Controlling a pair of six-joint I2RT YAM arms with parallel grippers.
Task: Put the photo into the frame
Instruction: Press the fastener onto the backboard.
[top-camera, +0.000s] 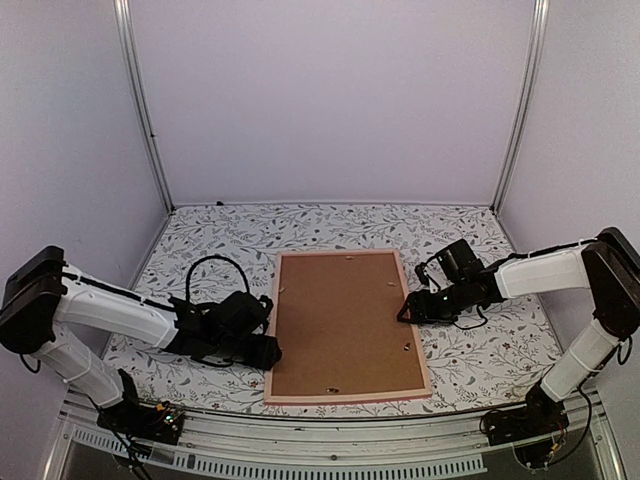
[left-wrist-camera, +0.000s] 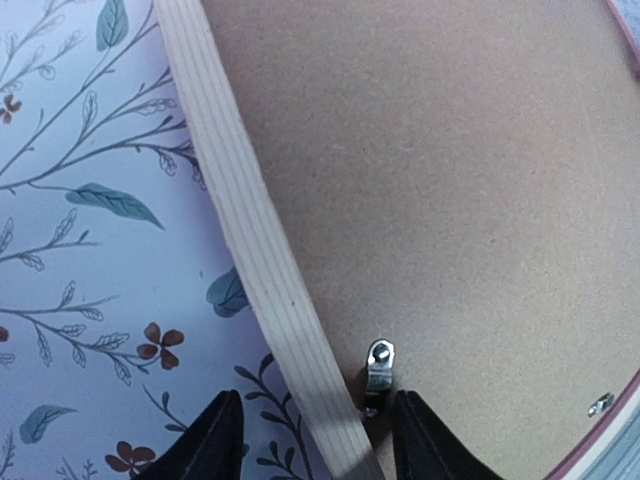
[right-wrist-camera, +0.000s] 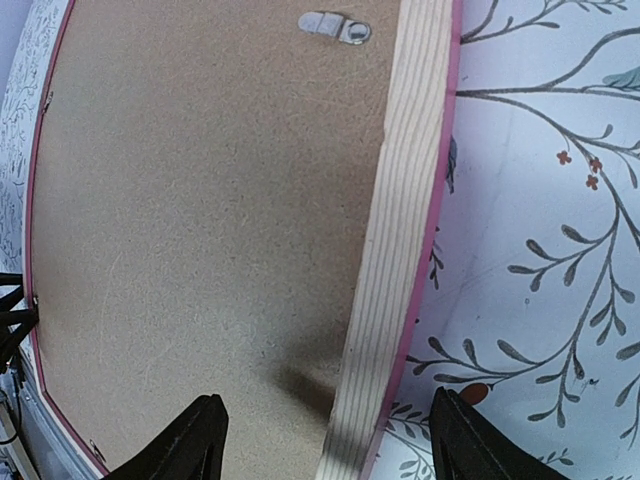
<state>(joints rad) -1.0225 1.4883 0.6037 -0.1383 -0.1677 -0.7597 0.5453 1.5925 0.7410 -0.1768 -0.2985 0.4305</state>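
The floral surface (top-camera: 480, 230) carries the frame (top-camera: 345, 397), which lies back-up at its centre. The brown backing board (top-camera: 345, 320) sits inside the rails. Only the top view shows the whole frame. The left fingers (left-wrist-camera: 215, 440) stand apart, astride the left rail toward its near end. The right fingers (right-wrist-camera: 195, 445) stand apart, astride the right rail. The left wrist view shows a metal clip (left-wrist-camera: 379, 365) just inside the rail, beside the inner finger. The right wrist view shows the rail's pink outer edge.

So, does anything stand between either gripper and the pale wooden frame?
Nothing visible. Each side rail of the pink-edged pale wood frame lies between open fingers: the left gripper beside a small metal clip, the right gripper opposite.
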